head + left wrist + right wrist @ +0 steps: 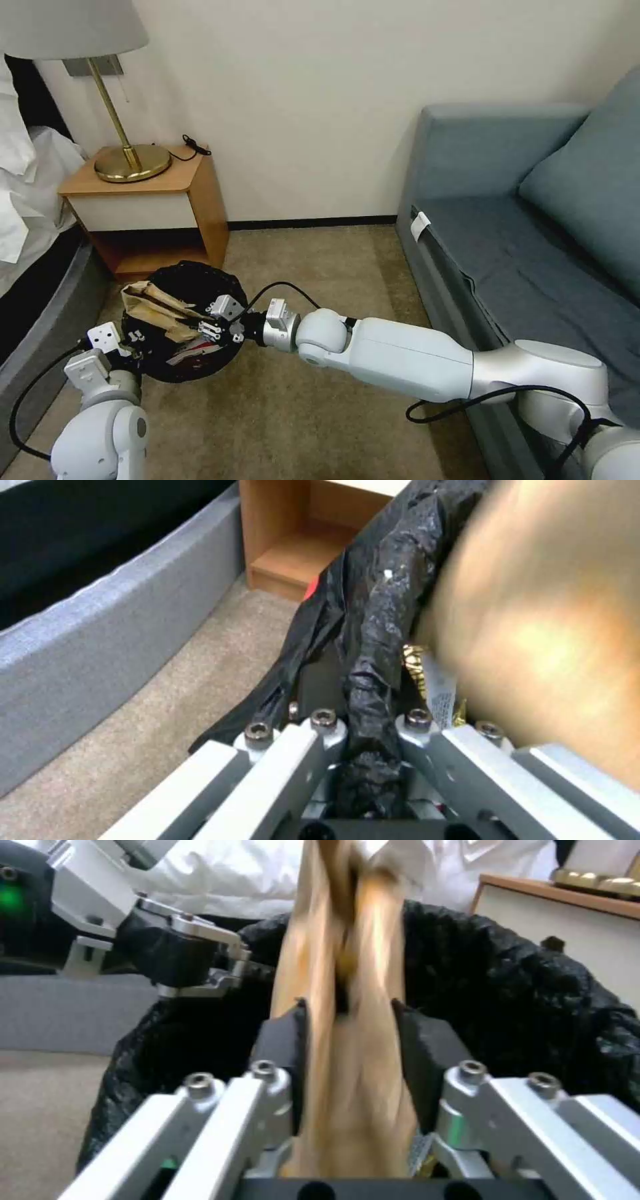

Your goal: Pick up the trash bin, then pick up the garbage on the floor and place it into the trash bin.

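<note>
The trash bin (190, 287) shows none of its white wall: a crinkled, glossy black bag covers the rim, and the head view looks into its dark mouth, held just above beige carpet (300, 413) in front of a wooden nightstand (147, 213). A crumpled tan paper bag (157, 303) juts over the rim, smeared by blur in both wrist views. The right gripper (212, 328), on a long arm stretched across from the sofa side, opens its dark pads (427, 1060) to let that paper go. The left gripper (133, 340), arm bent low, has its fingers (320, 740) clamped on the bag-covered rim. Red-and-white litter (197, 347) lies inside, partly hidden.
</note>
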You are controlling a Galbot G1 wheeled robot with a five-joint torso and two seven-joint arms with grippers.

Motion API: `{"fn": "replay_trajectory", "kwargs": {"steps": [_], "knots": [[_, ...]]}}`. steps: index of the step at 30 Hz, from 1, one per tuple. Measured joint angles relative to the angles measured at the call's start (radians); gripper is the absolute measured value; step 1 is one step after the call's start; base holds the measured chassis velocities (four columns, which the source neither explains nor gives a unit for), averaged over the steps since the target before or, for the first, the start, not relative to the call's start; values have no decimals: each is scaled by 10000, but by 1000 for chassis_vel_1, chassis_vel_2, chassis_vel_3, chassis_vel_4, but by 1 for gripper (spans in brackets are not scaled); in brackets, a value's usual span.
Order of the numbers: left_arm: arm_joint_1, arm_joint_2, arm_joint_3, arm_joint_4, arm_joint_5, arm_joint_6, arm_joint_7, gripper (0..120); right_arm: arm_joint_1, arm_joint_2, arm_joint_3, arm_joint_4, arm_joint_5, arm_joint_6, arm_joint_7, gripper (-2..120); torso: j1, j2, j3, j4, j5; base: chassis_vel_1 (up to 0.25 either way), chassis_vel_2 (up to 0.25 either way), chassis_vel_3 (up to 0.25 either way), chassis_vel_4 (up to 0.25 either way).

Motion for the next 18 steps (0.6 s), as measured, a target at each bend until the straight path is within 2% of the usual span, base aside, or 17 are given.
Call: {"fn": "replay_trajectory", "kwargs": {"steps": [1,5,8,9,10,11,12,14,15,18], "knots": [[0,0,0,0,0,0,0,3,0,0,0,0,0,0,0,35,0,0,0,0,0,0,0,0,0],[-4,0,16,9,-10,4,-6,3,-33,-45,116,-4,-85,22,3,54,0,0,0,0,0,0,0,0,0],[-4,0,16,18,-27,8,-12,3,-42,-45,142,-10,-117,38,6,58,0,0,0,0,0,0,0,0,0],[-4,0,16,25,-46,14,-20,3,-47,-45,164,-11,-135,48,8,67,0,-1,0,0,0,0,0,0,0],[-4,0,16,25,-46,14,-20,3,-47,-45,164,-11,-135,48,8,67,0,-1,0,0,0,0,0,0,0],[-3,0,16,29,-82,24,-44,3,-51,-44,199,-11,-148,59,12,73,0,0,0,0,0,0,0,0,0],[-2,0,16,30,-115,36,-70,3,-55,-44,219,-11,-157,64,13,73,0,-1,0,0,0,0,0,0,0],[9,0,16,30,-304,109,-233,3,-69,-43,293,-5,-181,79,16,85,1,0,0,0,0,0,0,0,0],[9,0,16,30,-304,109,-233,3,-69,-43,293,-5,-181,79,16,85,1,0,0,0,0,0,0,0,0],[56,0,27,30,-1030,365,-853,3,-72,-62,496,66,-198,110,41,98,0,0,0,0,1,0,0,0,0]]}}
